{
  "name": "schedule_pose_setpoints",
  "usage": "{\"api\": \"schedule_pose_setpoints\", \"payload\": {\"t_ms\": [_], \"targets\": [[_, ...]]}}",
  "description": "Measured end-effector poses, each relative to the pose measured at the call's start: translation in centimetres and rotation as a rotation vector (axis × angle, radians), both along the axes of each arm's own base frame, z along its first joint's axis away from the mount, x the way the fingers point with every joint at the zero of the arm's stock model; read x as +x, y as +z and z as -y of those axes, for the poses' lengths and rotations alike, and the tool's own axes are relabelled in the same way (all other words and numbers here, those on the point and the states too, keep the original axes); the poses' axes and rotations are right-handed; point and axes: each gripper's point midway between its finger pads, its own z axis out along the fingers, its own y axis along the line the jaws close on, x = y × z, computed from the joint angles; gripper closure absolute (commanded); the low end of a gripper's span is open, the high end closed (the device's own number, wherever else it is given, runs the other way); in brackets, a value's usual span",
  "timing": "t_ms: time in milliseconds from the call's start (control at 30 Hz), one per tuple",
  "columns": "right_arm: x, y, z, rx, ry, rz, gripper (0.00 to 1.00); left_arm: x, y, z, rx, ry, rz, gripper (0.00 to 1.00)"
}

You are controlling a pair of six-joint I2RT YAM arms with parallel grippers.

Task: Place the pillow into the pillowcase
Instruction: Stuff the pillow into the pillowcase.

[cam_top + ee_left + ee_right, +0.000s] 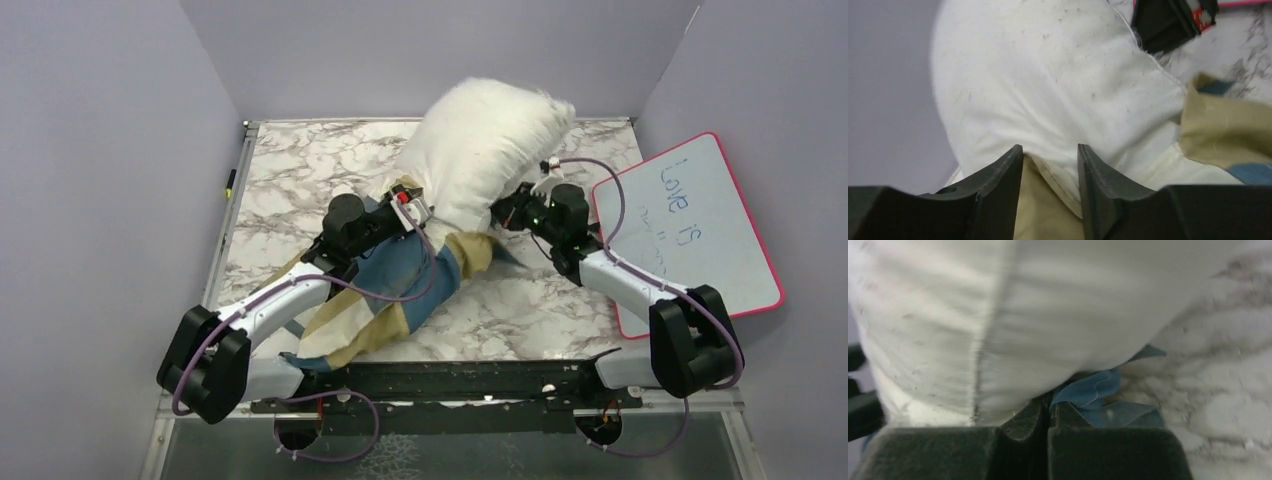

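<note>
While the left tool point(1050, 152) is standing with its jaws spread, tan cloth lying loose between them, the right tool point(1049, 407) is pinching a blue edge of the thin blue, tan and cream block-patterned fabric pillowcase point(400, 290). Just beyond both, the large plump off-white fabric pillow point(490, 140) is rearing up from the sack's mouth, its lower end seemingly tucked in, most of it out, above the marble-patterned desk point(300, 180). Both are looking light, soft and limp; I am judging the hem at the mouth, on either side, the best hold, since stuffing is likely giving way under any pinch.
</note>
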Motion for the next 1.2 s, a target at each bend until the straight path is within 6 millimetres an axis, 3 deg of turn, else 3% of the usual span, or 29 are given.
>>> {"api": "schedule_pose_setpoints", "payload": {"t_ms": [33,67,100,200,267,367,467,533,633,700,767,833,1000,1100,1200], "targets": [[-0.7,-2.0,0.5,-0.029,-0.007,-0.05,0.94,-0.3,-0.1,0.1,-0.034,0.009,-0.046,0.46],[-1.3,-3.7,0.9,-0.056,-0.02,-0.092,0.89,-0.8,0.1,0.1,-0.067,0.014,-0.077,0.34],[-1.8,-5.3,1.5,-0.088,-0.036,-0.134,0.82,-1.5,1.0,0.0,-0.133,0.024,-0.122,0.28],[-2.4,-8.6,3.6,-0.192,-0.122,-0.242,0.57,-3.4,4.6,-1.1,-0.289,0.042,-0.181,0.26],[-2.8,-9.8,5.3,-0.255,-0.194,-0.306,0.45,-4.9,7.7,-2.5,-0.397,0.067,-0.216,0.26],[-2.9,-9.1,7.3,-0.332,-0.28,-0.35,0.35,-5.7,10.8,-4.3,-0.489,0.145,-0.289,0.32],[-2.9,-5.2,8.3,-0.352,-0.325,-0.31,0.32,-5.2,11.6,-6.0,-0.553,0.277,-0.408,0.34],[-2.8,-1.3,8.4,-0.325,-0.331,-0.24,0.31,-4.7,9.5,-6.8,-0.561,0.375,-0.511,0.39],[-2.9,4.7,7.5,-0.259,-0.289,-0.11,0.32,-4.2,2.8,-8.0,-0.541,0.553,-0.704,0.46],[-3.4,7.2,6.4,-0.221,-0.22,-0.049,0.32,-4.2,-2.2,-8.3,-0.515,0.651,-0.831,0.49],[-4.1,7.8,5.0,-0.2,-0.134,-0.023,0.33,-4.6,-7.9,-8.4,-0.472,0.747,-0.961,0.52],[-4.8,7.1,3.5,-0.192,-0.03,-0.028,0.34,-4.8,-11.5,-8.5,-0.475,0.807,-1.036,0.61],[-6.7,2.7,1.3,-0.19,0.148,-0.122,0.37,-2.1,-12.2,-8.9,-0.645,0.836,-0.979,0.68],[-7.6,-0.1,0.8,-0.175,0.194,-0.151,0.43,1.2,-12.5,-9.7,-0.715,0.857,-0.909,0.69],[-8.2,-3.4,-0.6,-0.157,0.23,-0.181,0.44,7.1,-11.8,-10.2,-0.746,0.866,-0.829,0.72]]}}
